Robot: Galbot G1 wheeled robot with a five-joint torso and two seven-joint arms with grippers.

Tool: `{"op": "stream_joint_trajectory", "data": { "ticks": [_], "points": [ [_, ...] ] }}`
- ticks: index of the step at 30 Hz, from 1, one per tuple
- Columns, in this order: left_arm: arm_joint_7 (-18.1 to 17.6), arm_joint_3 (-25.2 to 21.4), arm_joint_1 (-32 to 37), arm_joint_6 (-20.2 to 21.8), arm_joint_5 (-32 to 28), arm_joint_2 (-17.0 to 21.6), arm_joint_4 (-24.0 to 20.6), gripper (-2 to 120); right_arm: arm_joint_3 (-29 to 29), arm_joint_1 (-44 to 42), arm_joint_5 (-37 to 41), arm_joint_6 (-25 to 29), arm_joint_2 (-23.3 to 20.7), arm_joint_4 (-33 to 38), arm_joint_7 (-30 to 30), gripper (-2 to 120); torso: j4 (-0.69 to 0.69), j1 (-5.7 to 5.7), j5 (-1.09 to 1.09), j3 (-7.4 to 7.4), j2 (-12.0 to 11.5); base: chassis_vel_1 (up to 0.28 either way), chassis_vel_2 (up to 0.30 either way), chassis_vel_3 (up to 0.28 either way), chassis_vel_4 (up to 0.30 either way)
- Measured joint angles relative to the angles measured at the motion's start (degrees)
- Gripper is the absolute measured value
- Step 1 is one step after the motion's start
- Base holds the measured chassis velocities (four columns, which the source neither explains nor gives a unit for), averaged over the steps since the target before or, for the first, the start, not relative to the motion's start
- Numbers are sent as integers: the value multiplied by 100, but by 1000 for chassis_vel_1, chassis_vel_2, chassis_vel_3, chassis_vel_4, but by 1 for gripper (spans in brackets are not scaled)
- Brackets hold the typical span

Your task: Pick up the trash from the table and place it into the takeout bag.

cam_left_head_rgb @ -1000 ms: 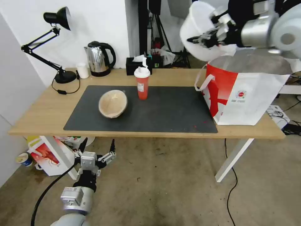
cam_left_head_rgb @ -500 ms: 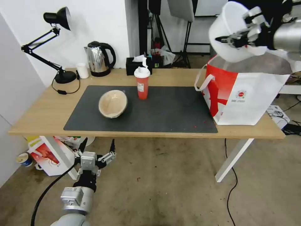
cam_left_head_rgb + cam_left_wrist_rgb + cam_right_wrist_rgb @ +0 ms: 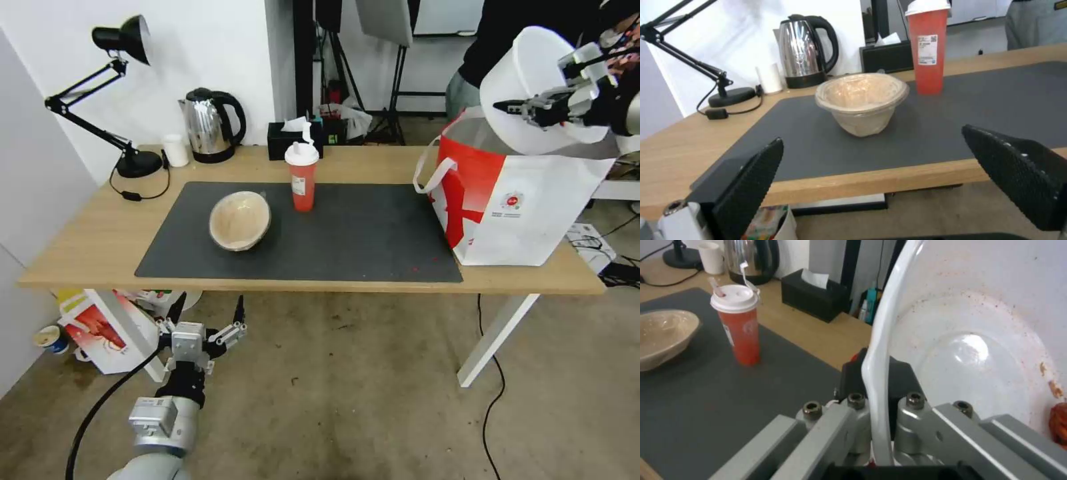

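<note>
My right gripper (image 3: 543, 107) is shut on the rim of the wide white bowl (image 3: 527, 87), holding it tilted above the open takeout bag (image 3: 520, 193) at the table's right end. In the right wrist view the bowl's rim (image 3: 878, 350) runs between the fingers, and red shell bits lie inside the bowl. The beige bowl (image 3: 240, 220) stands upright on the dark mat, with the red lidded cup (image 3: 303, 175) upright just behind it. My left gripper (image 3: 203, 317) is held open in front of the table's front edge, facing the beige bowl (image 3: 861, 101).
A desk lamp (image 3: 123, 93), a small white cup (image 3: 176, 149), a kettle (image 3: 210, 125) and a black tissue box (image 3: 293, 137) line the table's back edge. A red-and-white box (image 3: 100, 330) stands on the floor under the left end. A person stands behind the bag.
My right gripper has carried the white bowl rightward and a little down, from beside the bag's left edge to over its opening. The left arm has not moved.
</note>
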Motion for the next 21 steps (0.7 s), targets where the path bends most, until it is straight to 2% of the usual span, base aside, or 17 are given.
{"op": "stream_joint_trajectory", "data": {
  "ticks": [21],
  "points": [
    [0,0,0,0,0,0,0,100,-167,83,-198,9,357,-392,-8,0,-1,0,-1,0,0,0,0,0,0]
  ]
}}
